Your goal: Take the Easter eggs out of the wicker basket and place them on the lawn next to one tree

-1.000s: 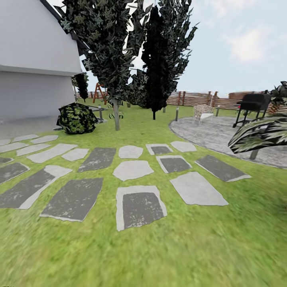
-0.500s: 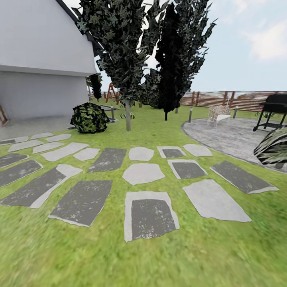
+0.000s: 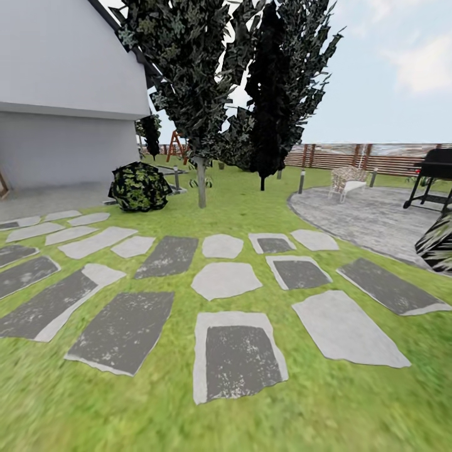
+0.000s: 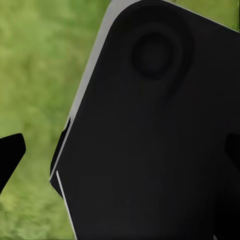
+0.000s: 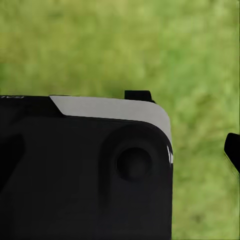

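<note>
The Easter eggs and the wicker basket are out of view. The lawn (image 3: 351, 402) spreads across the head view, blurry green with yellowish patches. A tree (image 3: 201, 179) with a pale bare trunk and dark-green leaf clusters stands far ahead on the grass. My left gripper (image 4: 120, 152) hangs over grass beside a black part of my own body, its dark fingertips (image 4: 11, 155) wide apart and nothing between them. My right gripper (image 5: 120, 152) is likewise open above grass, with one fingertip (image 5: 233, 150) at the picture's edge.
Flat stepping stones (image 3: 237, 355) cross the grass ahead. A white house wall (image 3: 56, 94) stands at the left, with a dark bush (image 3: 138, 186) near it. Narrow black cypress-like trees (image 3: 270, 94) rise behind. A grey paved round area (image 3: 370, 216) with a black grill (image 3: 434, 172) lies right.
The whole head view has shifted: the camera turned left and came slightly closer to the stones. The striped frond at the right has slid mostly out of frame.
</note>
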